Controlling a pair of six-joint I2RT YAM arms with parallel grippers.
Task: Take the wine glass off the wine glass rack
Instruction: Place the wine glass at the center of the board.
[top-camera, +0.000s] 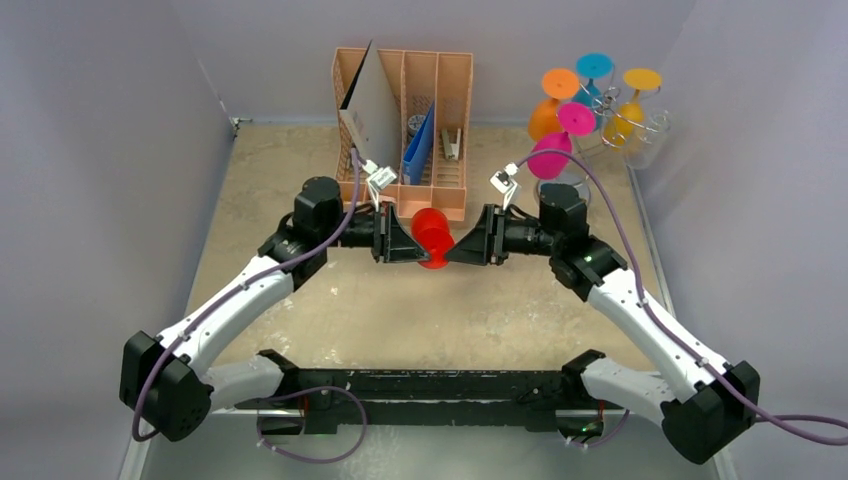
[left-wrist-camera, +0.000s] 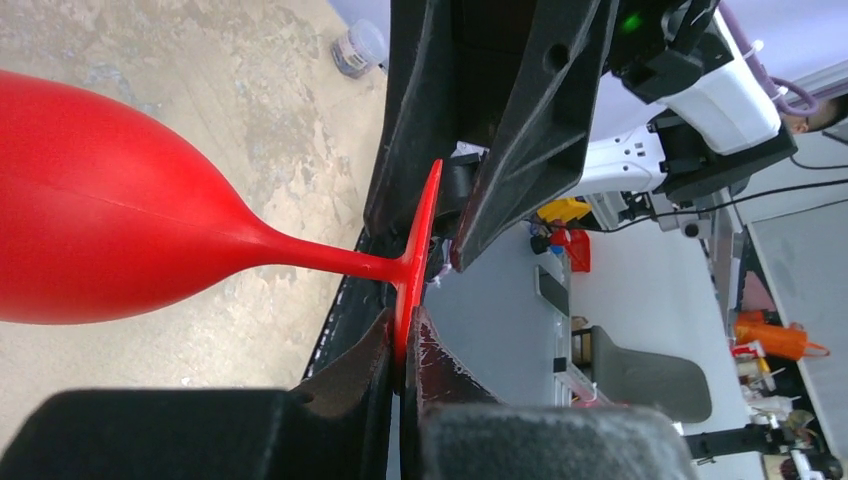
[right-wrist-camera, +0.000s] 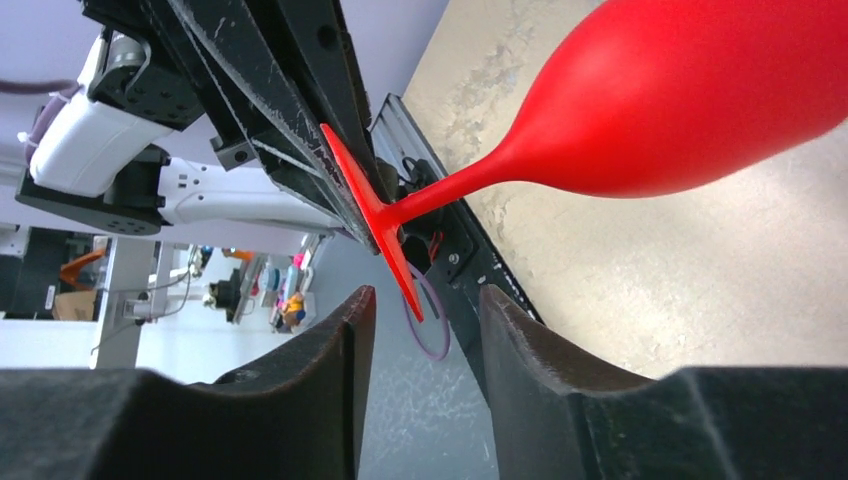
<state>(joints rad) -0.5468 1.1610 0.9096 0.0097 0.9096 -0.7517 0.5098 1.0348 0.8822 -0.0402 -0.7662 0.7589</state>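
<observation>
Smooth red wine glass (left-wrist-camera: 120, 220) — its thin disc foot clenched in the left claw (left-wrist-camera: 404, 350), right claw (right-wrist-camera: 422, 330) released.

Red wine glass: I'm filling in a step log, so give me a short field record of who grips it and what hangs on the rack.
red wine glass: upside down between the arms, off the wine glass rack
left pincer: shut on its foot
right pincer: open, straddling the foot's edge, not gripping
on rack: orange glass, blue glass, yellow glass, pink glass
</observation>
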